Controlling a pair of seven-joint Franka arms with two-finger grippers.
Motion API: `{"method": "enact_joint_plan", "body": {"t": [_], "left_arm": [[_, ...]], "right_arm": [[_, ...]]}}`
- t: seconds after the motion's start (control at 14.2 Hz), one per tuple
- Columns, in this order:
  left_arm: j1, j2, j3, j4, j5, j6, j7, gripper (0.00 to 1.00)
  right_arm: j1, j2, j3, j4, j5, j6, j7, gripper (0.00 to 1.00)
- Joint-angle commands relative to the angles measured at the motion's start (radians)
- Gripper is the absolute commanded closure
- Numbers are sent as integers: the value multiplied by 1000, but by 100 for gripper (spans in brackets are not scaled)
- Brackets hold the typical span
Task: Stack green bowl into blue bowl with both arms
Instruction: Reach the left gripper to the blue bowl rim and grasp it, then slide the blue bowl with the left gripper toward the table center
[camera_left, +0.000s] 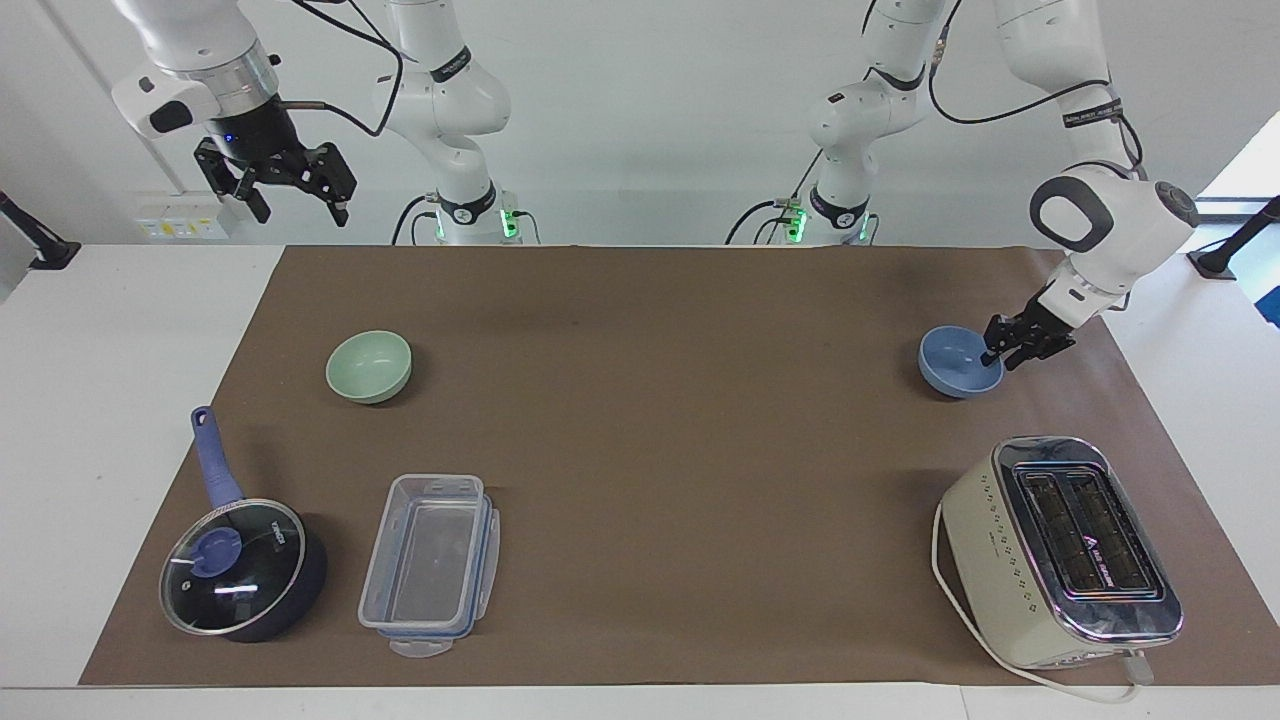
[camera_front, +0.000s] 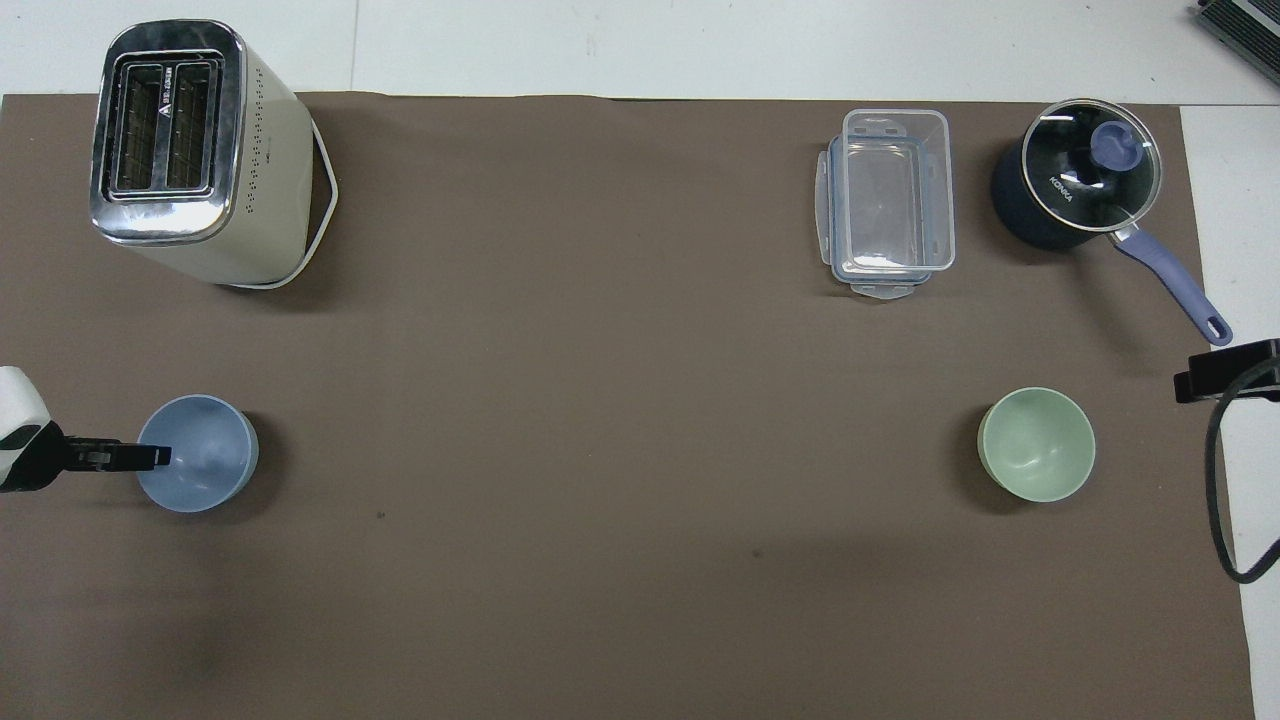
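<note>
Overhead view: the bench (camera_front: 620, 60) carries a brown mat (camera_front: 600, 400), wide and bare mid-span. The green bowl (camera_front: 1036, 443) sits toward the right arm's end, the blue bowl (camera_front: 198, 466) toward the left arm's. The left tool (camera_left: 1003, 357) is closing on the blue bowl's rim. The right tool (camera_left: 300, 205), fingers apart, hangs above the bench edge.

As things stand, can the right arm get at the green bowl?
Probably yes: the right gripper hangs raised and open, and the green bowl sits alone on the mat with nothing beside it.
</note>
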Motion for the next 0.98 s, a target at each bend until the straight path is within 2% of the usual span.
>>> {"method": "enact_joint_plan", "body": {"t": [0.0,0.35,0.7,0.91], "left_arm": [[4,-10,-7,-19,-24,27,30,100],[-5,-28,-7,-17,-24,16,36,100],[-85,-132,-7,-28,-26,-28,16,100],[-163,-178,-9,-31,-26,-50,-83,100]], "right_arm": [[-5,-15,5,-12,1,6,-4,0],[-5,-15,5,-12,1,6,-4,0],[-5,-15,5,-12,1,6,-4,0],[-5,-15,5,-12,1,6,-4,0]]}}
